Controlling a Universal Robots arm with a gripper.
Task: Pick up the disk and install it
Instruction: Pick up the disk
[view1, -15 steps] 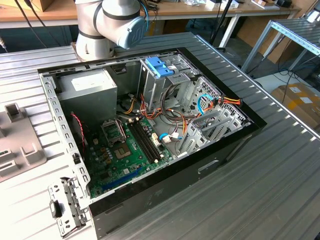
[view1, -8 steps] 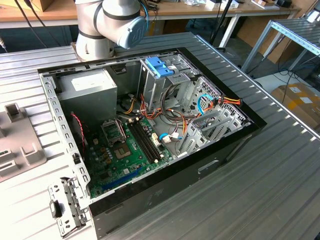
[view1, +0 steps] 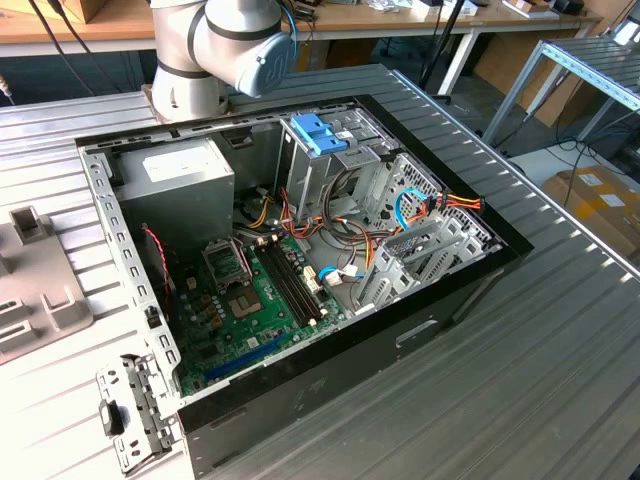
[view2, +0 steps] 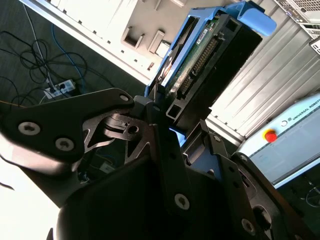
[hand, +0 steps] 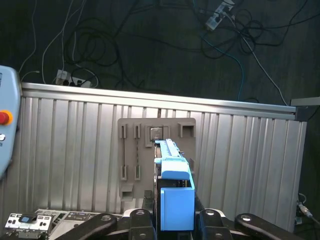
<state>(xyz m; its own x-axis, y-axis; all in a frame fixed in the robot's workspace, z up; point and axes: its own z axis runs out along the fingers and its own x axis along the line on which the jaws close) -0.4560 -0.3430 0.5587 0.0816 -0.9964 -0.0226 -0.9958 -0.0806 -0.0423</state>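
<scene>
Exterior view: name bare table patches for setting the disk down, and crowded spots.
Free: the table on the exterior view's right of the computer case. Crowded: inside the case, cables and motherboard; the grey fixture plate takes the exterior view's left. The gripper holds the disk.

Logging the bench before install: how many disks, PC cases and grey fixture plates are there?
Disk, in the end effector: 1
PC case: 1
Fixture plate: 1
Total: 3
</scene>
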